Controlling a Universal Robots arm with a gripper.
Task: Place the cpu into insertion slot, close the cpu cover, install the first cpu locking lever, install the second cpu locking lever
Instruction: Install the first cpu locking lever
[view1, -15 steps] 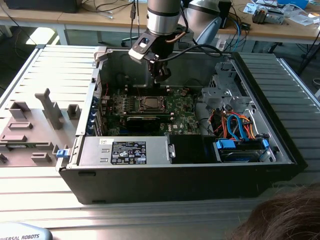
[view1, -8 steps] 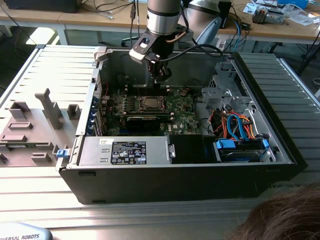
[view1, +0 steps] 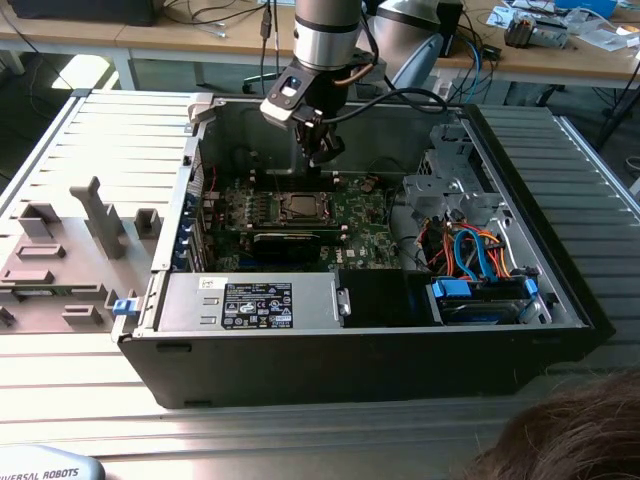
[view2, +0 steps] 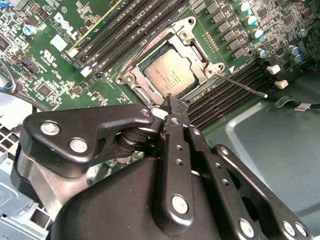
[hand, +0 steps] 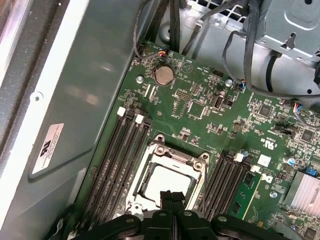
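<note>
Tool (view2: 170, 100): nearest the lens in both wrist views; fingertips (hand: 166, 200) pressed together with no gap, nothing held; tip hovers above the board, short of the slot and cpu.
Cpu (view2: 167, 72): silver top, lies flat inside the slot (view2: 129, 77) in the middle of the board (view2: 60, 75); in the exterior view it is inside the open case (view1: 350, 370), below the tool.
Cover (view2: 199, 52): looks folded down flat, framing the cpu through its window.
Lever (view2: 245, 86): thin wire, free end sticks out over the memory slots (view2: 225, 100); looks unlatched.
Step (judged): lever work at the slot; cpu placing and cover closing look done.
Do it well: use the closed tips as one narrow pusher. Bear on the lever wire, not on the cpu top or the cover window. Push down and sideways, slowly, until it seats, since the wire may spring back. Keep the tool's links off the memory slots.
Risk: tip slips off the round wire onto the board.
Writing, board: white logo print (view2: 67, 22) and a small white sticker (view2: 58, 43); not read off.
Writing, cpu: faint marking on the top, too small to tell.
Writing, case: white label on the side wall (hand: 50, 150); printed sticker on the power supply (view1: 258, 303).
</note>
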